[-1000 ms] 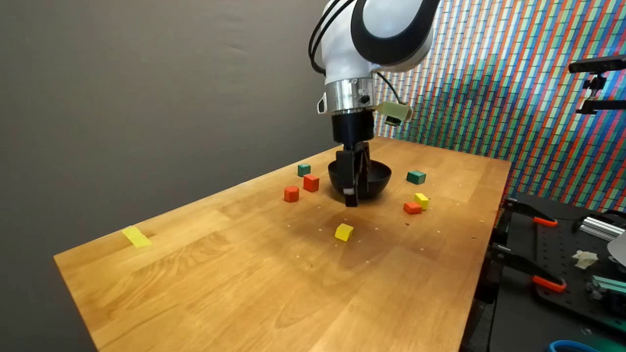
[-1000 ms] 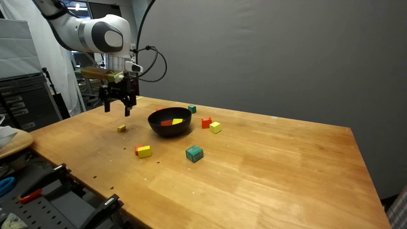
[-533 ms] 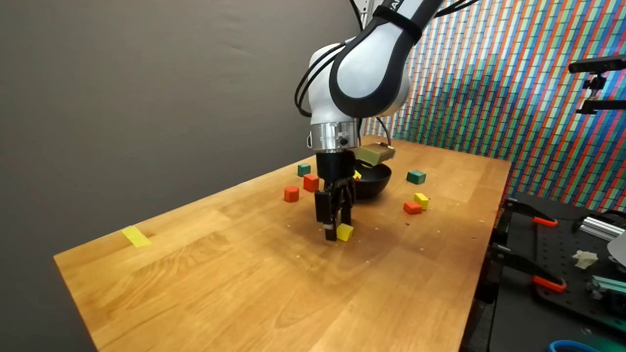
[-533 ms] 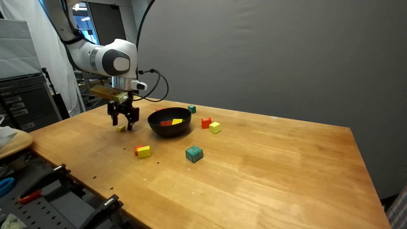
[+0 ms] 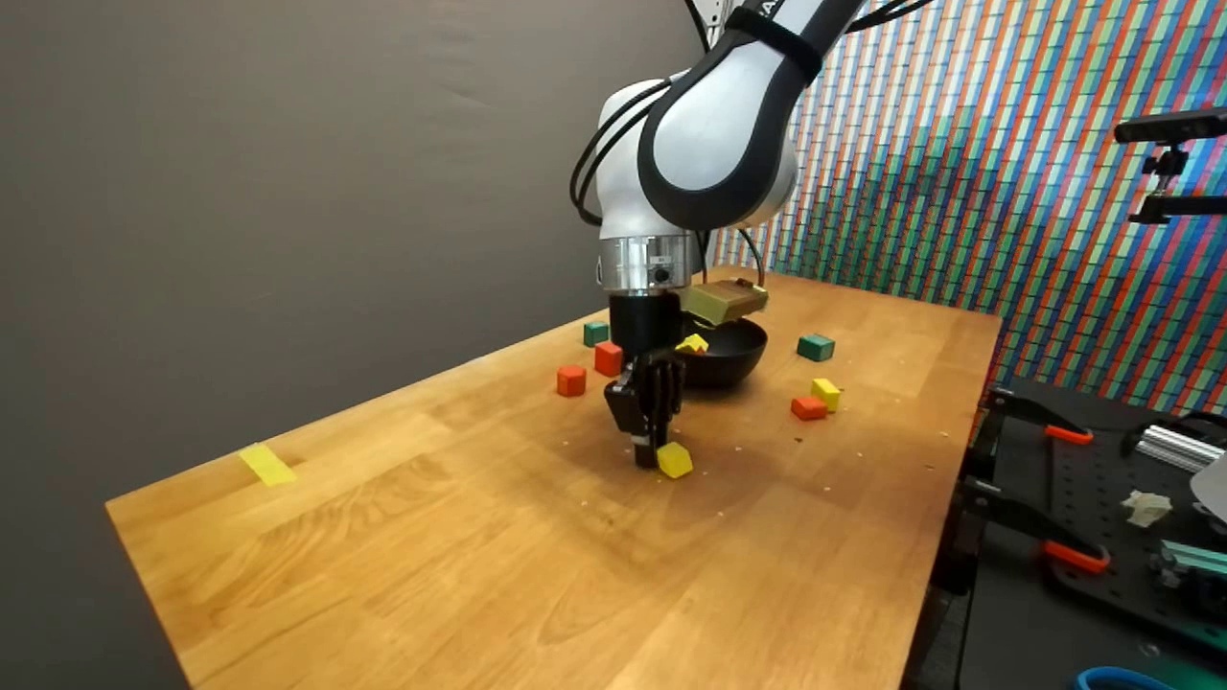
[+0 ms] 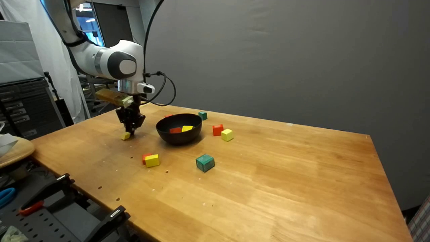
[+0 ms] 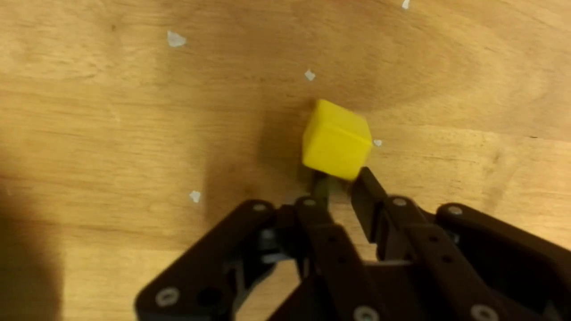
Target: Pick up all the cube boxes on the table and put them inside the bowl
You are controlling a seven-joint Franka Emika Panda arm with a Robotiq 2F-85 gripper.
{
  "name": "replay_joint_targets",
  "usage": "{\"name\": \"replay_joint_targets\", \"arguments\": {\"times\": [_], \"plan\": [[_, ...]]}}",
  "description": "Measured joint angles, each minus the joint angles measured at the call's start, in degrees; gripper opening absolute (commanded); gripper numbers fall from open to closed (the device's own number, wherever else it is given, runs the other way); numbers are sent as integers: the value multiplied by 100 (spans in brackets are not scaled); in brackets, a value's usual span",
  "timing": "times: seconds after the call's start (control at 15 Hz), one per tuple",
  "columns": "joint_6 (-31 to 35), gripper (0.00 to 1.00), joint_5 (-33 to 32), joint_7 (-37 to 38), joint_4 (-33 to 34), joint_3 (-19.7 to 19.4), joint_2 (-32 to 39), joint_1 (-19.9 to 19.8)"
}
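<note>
Gripper [image 7: 342, 187]: jaws closed to a narrow gap; whether they pinch a corner of the yellow cube [image 7: 337, 140] is not determinable from here. The cube, tilted, sits low at the table [image 5: 537, 575], by the jaw tips toward the wrist camera [image 5: 726, 302]; a sound lift probably needs it centred. Faces: flat, smooth. Tabletop: light wood grain, pale flecks [image 7: 176, 39]. Farther off: bowl [image 6: 179, 138], round, black, containing 1 red block [image 6: 175, 130] and 1 yellow block [image 6: 187, 128].
</note>
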Motion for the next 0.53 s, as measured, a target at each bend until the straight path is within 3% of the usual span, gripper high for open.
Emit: {"name": "replay_joint_targets", "arguments": {"times": [0.2,0.27,0.4,0.53], "plan": [[25,2,-77,193,-13,-96,-95,101],[46,28,-117,264,-27,-147,-123,150],[102,30,-243,409,-75,-246,-169,246],[128,45,-316,541,-143,-315,-214,324]]}}
